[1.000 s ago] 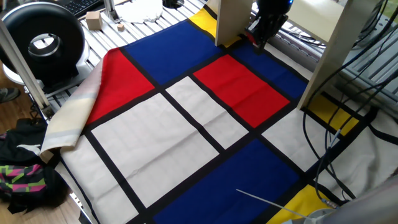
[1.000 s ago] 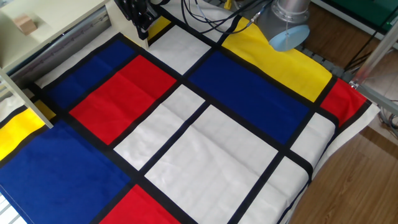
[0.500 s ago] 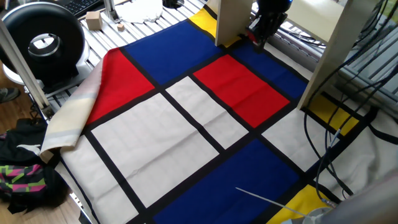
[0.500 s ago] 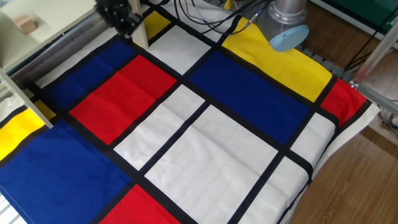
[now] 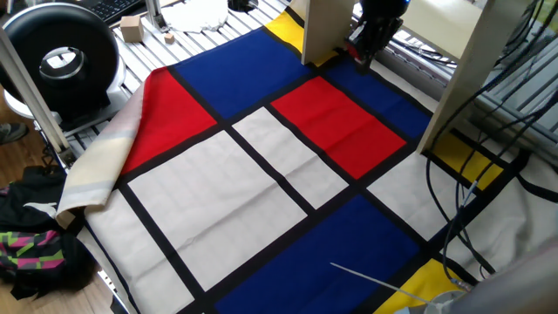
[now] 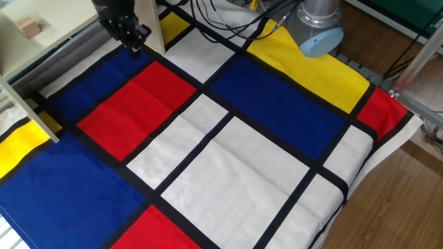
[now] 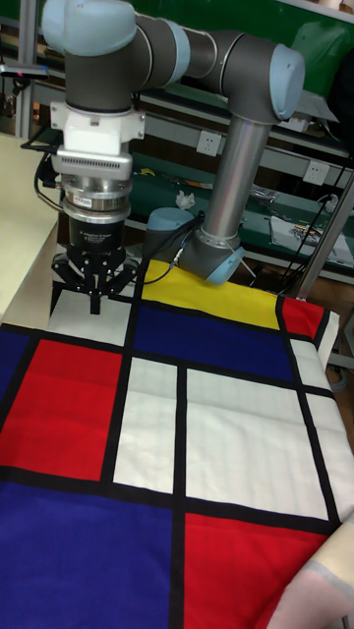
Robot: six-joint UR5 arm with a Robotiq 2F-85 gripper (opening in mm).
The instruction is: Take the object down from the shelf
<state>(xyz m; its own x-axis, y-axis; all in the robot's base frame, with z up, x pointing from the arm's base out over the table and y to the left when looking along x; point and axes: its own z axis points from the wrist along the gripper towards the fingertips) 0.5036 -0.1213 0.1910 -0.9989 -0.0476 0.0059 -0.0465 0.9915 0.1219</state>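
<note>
Over the last second the gripper [image 6: 131, 40] had travelled along the foot of the shelf [image 6: 66, 17], leaving the yellow patch by the shelf's upright board and arriving over the blue panel of the patterned cloth [image 6: 228, 138] that lies in front of the shelf's lower edge. That carried it closer to the object [image 6: 28, 26], a small tan block which sat on the shelf's flat top board, well apart from the gripper and higher than its fingertips. In the tall fixed view the gripper [image 7: 94, 295] hung pointing straight down with its fingertips drawn close together and nothing between them, so it held nothing; how narrow the remaining gap was could not be told. From one fixed view it showed only as a dark shape [image 5: 370, 39] tucked between the shelf's uprights. The sideways travel suggested the arm was in its approach, and the task was hardly begun: the gripper would likely need to rise above the shelf's top board, spread its fingers and come down around the block before any lifting could start.
</note>
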